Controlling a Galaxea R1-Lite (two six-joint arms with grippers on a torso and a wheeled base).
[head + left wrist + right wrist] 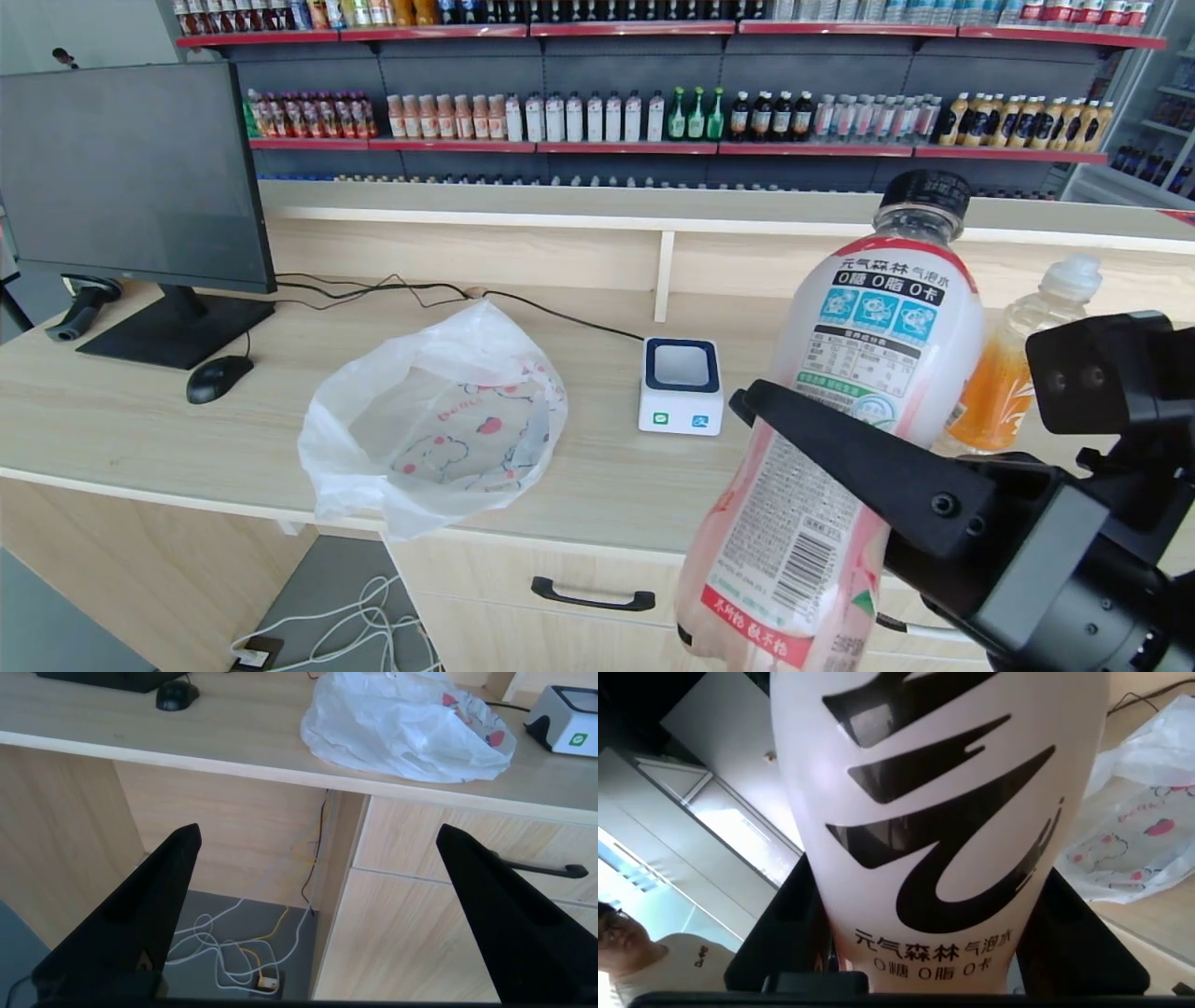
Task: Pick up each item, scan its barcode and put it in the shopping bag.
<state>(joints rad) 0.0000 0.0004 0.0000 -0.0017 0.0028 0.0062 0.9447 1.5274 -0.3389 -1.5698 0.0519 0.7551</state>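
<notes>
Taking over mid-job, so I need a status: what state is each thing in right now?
Pink bottle, capped, tilted, held off the counter.
Right claw, shut on pink bottle.
Left claw, open, holding nothing.
Orange bottle, capped, upright on counter.
Bag, open, lying on counter.
Scanner, window facing up.
Monitor, screen dark.
Drawer, shut.

A pale wooden tabletop (597, 467) spans the middle of the frame. At upper left a dark monitor (131, 168) stands on it, with a black mouse (218, 378) just below. A white plastic bag (439, 420) lies open at centre left, overhanging the front edge. Right of it, apart, sits a small white scanner box (681, 385). An orange drink bottle (1004, 373) stands far right, its base hidden.
</notes>
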